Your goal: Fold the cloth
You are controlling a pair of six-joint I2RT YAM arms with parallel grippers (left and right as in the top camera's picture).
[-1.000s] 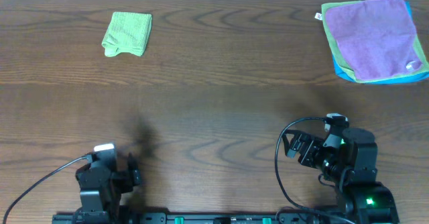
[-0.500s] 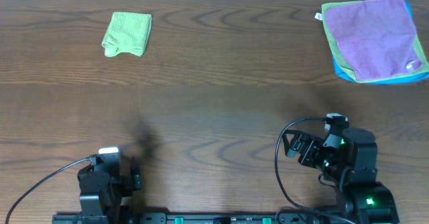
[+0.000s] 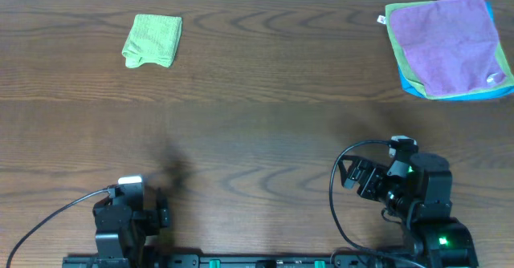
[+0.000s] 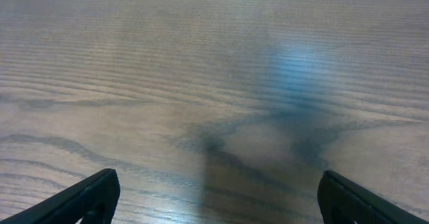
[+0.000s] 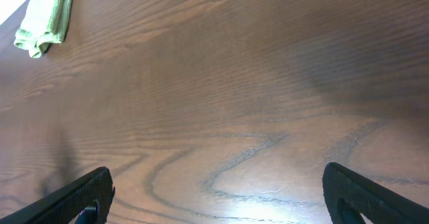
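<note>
A folded light-green cloth (image 3: 152, 40) lies at the table's far left; it also shows in the right wrist view (image 5: 45, 22) at the top left. My left gripper (image 4: 214, 194) is open and empty, low near the table's front left edge, over bare wood. My right gripper (image 5: 218, 190) is open and empty near the front right, far from the green cloth. In the overhead view both arms (image 3: 128, 216) (image 3: 401, 188) sit pulled back at the front edge.
A flat stack of cloths, purple (image 3: 450, 43) on top of green and blue ones, lies at the far right corner. The dark wooden table (image 3: 265, 123) spans the whole view. Cables run from both arm bases at the front edge.
My left arm has drawn back slightly toward the front edge. The right arm and the cloths have not moved.
</note>
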